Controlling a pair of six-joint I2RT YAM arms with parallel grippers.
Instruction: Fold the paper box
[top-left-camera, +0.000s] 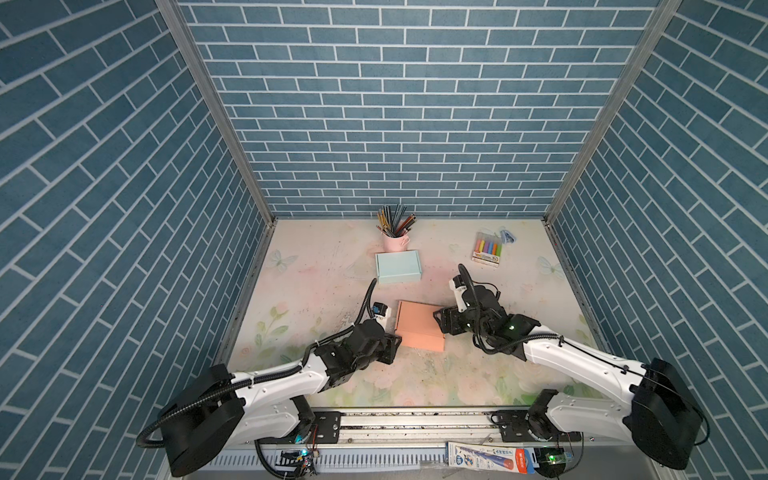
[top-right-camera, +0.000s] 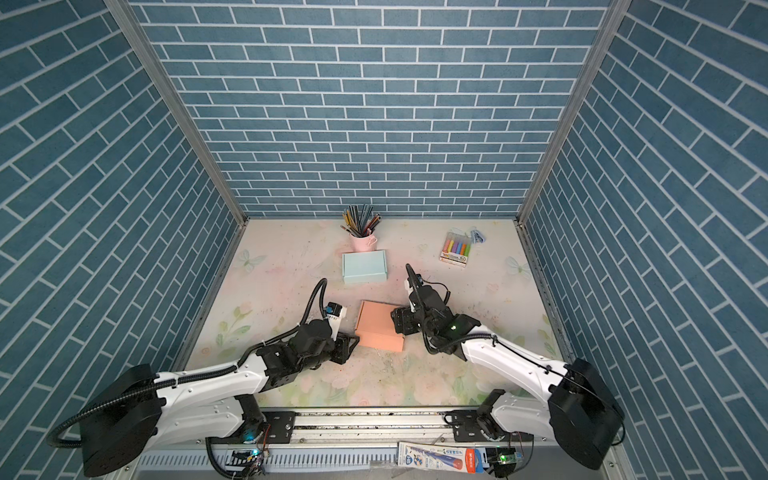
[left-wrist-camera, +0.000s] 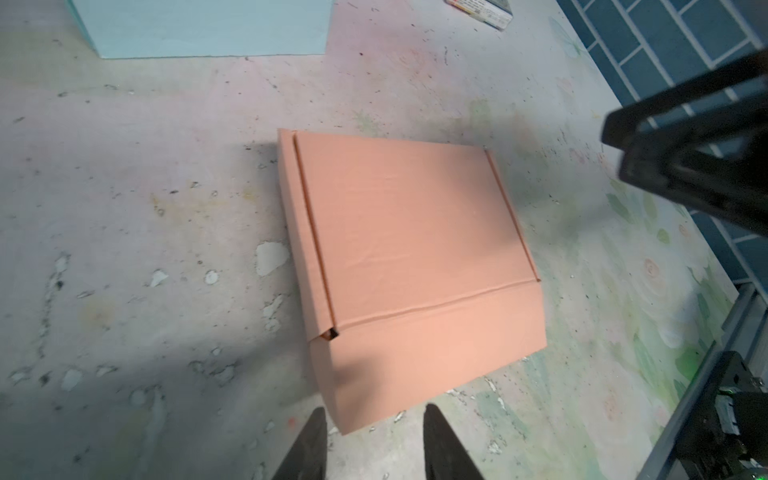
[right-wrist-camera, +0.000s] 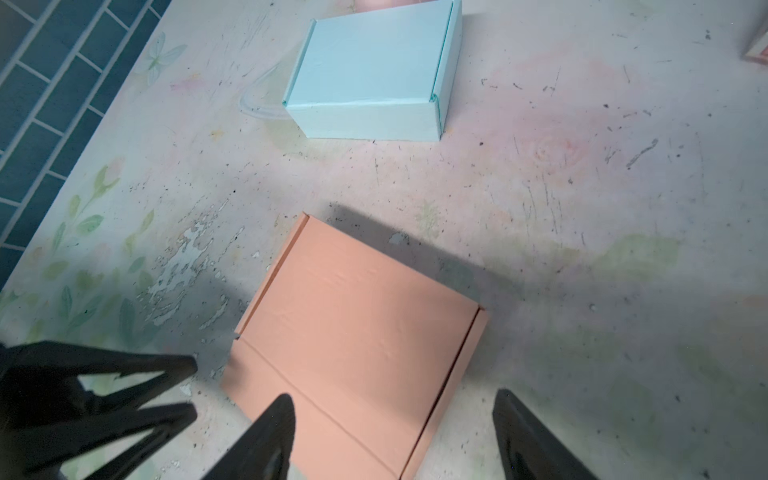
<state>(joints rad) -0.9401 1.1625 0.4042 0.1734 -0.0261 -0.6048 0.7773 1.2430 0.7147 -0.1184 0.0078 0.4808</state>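
The paper box is salmon-orange and lies on the table's middle with its lid closed. The left wrist view shows its lid and front wall. My left gripper is open at the box's near left corner. That corner pokes between the fingertips without being pinched. My right gripper is wide open above the box's right edge. One of its fingers is over the lid and one over the bare table.
A closed light-blue box lies behind the orange one. A pink cup of pencils stands at the back wall. A pack of markers lies back right. Blue brick walls enclose three sides, and a metal rail runs along the front.
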